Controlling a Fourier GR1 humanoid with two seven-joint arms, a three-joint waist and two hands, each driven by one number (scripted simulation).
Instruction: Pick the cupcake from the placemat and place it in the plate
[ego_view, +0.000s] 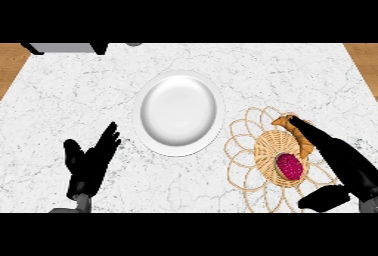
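From my station I saw the cupcake (289, 166) lying tipped on the woven placemat (255, 145), right of the white plate (179, 113) on the marble table (74, 90). My right hand (341, 162) stretched over the placemat, fingers (303, 125) straight above a croissant (297, 136), gripping nothing. My left hand (88, 162) rested open, fingers up, left of the plate.

Left hand (90, 162) rests open, fingers straight, left of the plate (179, 112). Right hand (343, 165) extends straight fingers right of it.
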